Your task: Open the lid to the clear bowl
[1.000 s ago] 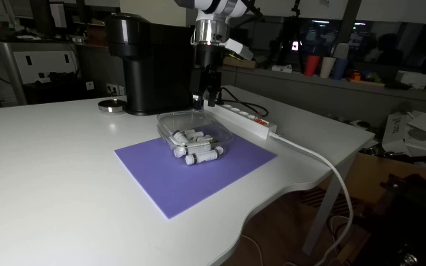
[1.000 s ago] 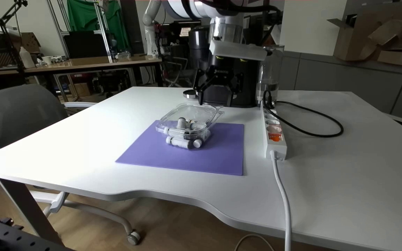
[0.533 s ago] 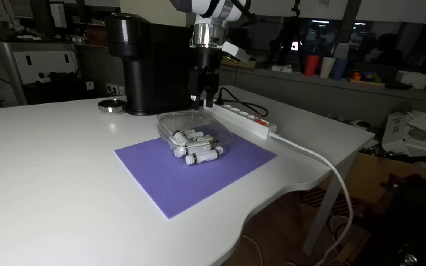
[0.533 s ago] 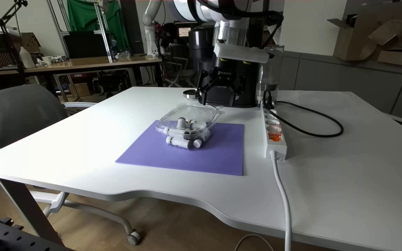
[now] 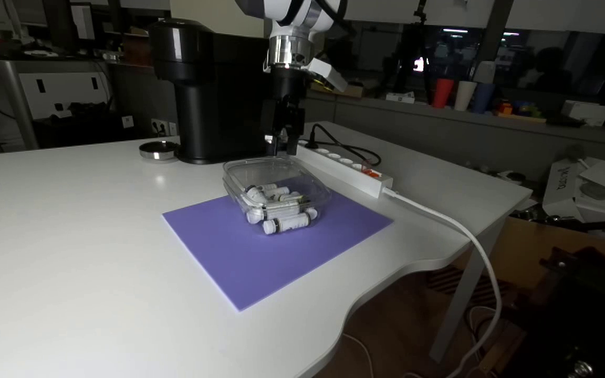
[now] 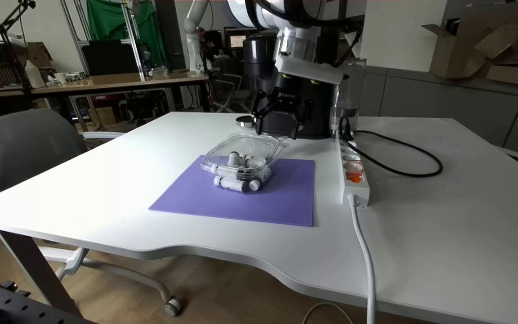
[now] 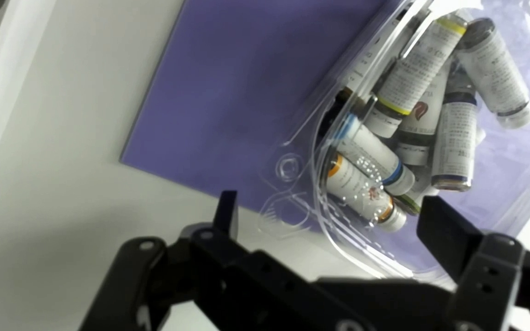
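Plainly, the broad white table (image 6: 421,234) with the wavy front edge took up most of my view, a grey-backed chair (image 6: 25,144) beside it. A tall, black, boxy machine (image 5: 223,100) stood toward the back, and a white box (image 5: 565,195) off the table showed the letters ROBOT. On the flat rectangular purple mat (image 6: 241,207) sat the shallow transparent plastic bowl (image 5: 242,198), its thin clear lid (image 6: 252,146) on top, speckled with bright dots. Near its rim the black two-fingered gripper (image 6: 277,133) was spread wide, gripping nothing. White-capped vials (image 7: 453,142) inside bore labels too blurred to read.
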Controlling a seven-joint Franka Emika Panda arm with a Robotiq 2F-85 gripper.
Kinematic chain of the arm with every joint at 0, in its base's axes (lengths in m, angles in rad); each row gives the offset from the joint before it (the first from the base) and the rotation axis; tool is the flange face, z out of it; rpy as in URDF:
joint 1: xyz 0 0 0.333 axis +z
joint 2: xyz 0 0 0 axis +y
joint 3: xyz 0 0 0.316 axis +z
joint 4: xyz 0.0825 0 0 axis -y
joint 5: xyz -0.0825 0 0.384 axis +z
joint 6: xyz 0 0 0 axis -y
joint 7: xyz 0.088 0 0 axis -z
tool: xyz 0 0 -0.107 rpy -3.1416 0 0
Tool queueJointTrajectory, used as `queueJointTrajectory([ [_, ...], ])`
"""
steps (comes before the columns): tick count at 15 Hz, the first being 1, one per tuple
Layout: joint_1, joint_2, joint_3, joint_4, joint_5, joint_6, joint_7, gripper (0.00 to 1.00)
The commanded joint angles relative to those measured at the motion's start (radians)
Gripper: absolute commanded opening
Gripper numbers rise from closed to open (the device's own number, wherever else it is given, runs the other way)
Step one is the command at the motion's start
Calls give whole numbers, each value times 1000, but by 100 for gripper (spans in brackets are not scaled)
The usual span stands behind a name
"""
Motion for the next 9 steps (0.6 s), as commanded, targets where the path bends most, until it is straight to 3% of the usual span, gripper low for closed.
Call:
queueJointTrajectory([
  [1, -9, 28, 16, 61, 15, -65, -20, 100],
  [9, -17, 10, 36, 51, 39, -126, -79, 100],
])
